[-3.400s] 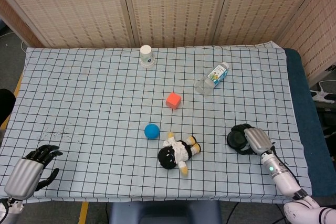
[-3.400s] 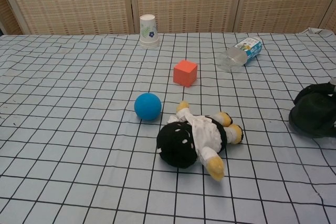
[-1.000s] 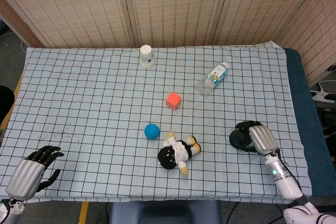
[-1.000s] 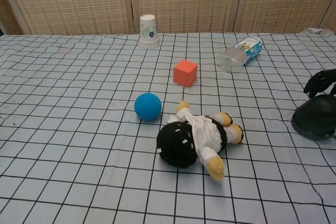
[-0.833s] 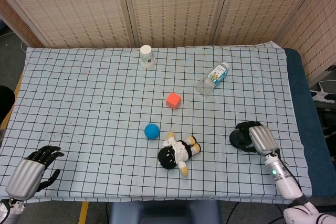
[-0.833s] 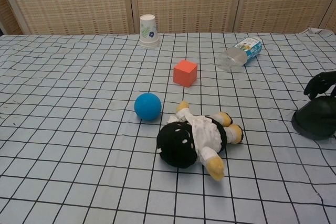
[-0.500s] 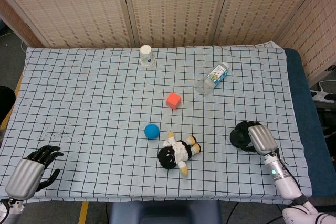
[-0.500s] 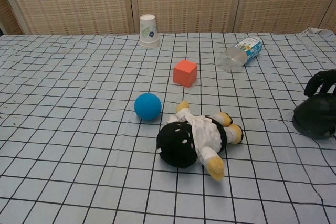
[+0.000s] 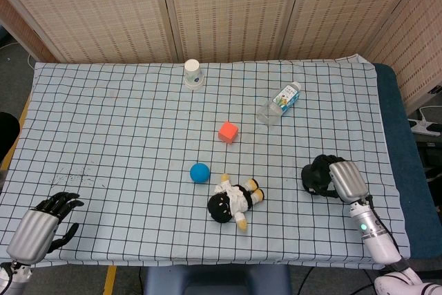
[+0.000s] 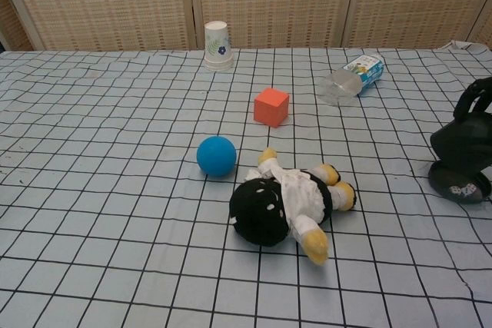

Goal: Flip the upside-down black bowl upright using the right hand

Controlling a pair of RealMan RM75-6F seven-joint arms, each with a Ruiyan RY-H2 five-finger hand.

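Observation:
The black bowl is at the right side of the table, near the front. My right hand grips it from its right side, with dark fingers curled over its top. In the chest view the bowl is raised and tilted off the cloth, with a dark patch under it. I cannot tell which way its opening faces. My left hand rests at the front left corner, holding nothing, fingers apart.
A black-and-white plush doll lies just left of the bowl, with a blue ball and a red cube behind it. A clear bottle lies on its side at the back right. A paper cup stands at the back.
My right hand has tightened on the bowl and lifted and tilted it off the cloth, moving slightly up and away. The left hand has not moved.

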